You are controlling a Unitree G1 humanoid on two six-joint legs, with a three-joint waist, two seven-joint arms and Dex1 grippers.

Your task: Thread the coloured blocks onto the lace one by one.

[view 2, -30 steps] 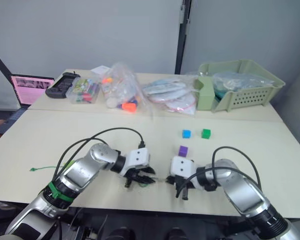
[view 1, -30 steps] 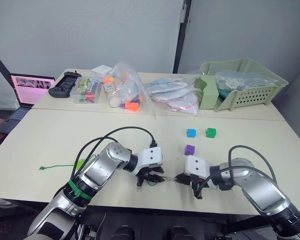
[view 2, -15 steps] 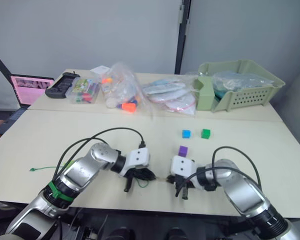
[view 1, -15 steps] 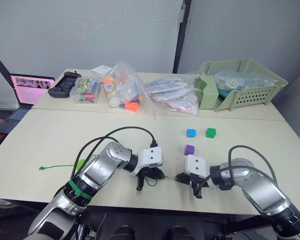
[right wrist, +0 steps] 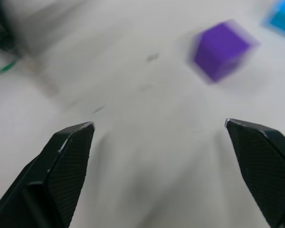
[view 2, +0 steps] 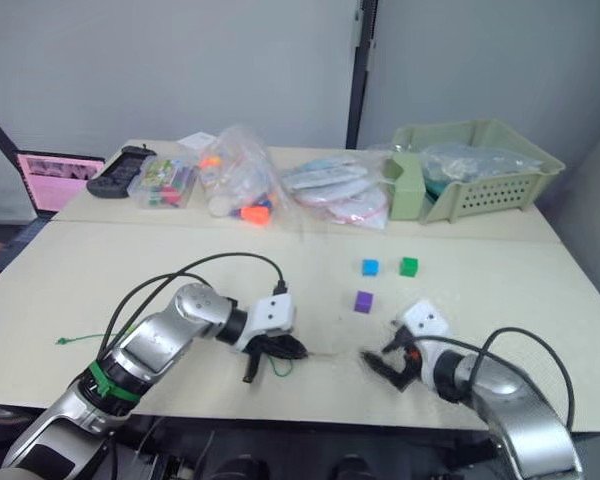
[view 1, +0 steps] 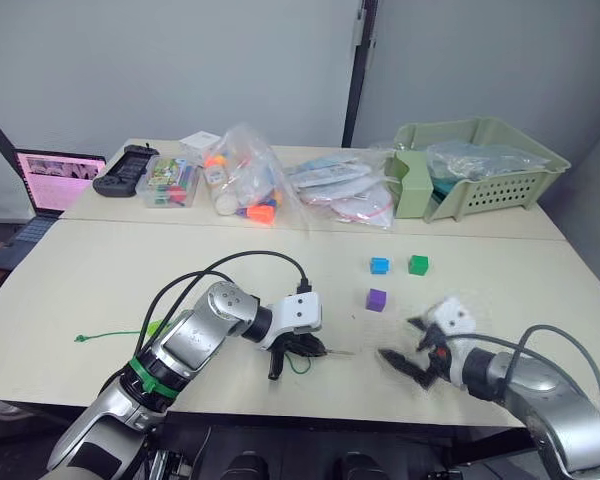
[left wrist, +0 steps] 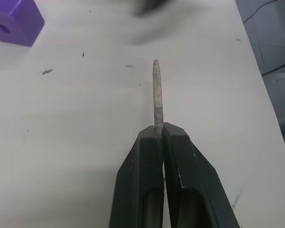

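Long thin green string lace (view 1: 108,336), limp and light, best pinched just behind its short stiff tan tip (left wrist: 156,90), exactly where the left gripper (left wrist: 160,135) sits clamped, tip poking out toward 3 o'clock. Right gripper (right wrist: 159,133) spread wide and empty, hovering low over the cream table (view 1: 230,260). Small purple plastic cube (view 1: 377,299) at 1 o'clock from the tip, light, hard, probably slippery; better grasped on flat sides clear of the hole. Hole in the cube's face plain in the left wrist view, unseen from the head. Blue cube (view 1: 380,265) and dark green cube (view 1: 418,264) beyond, close together at 12 o'clock of the purple.
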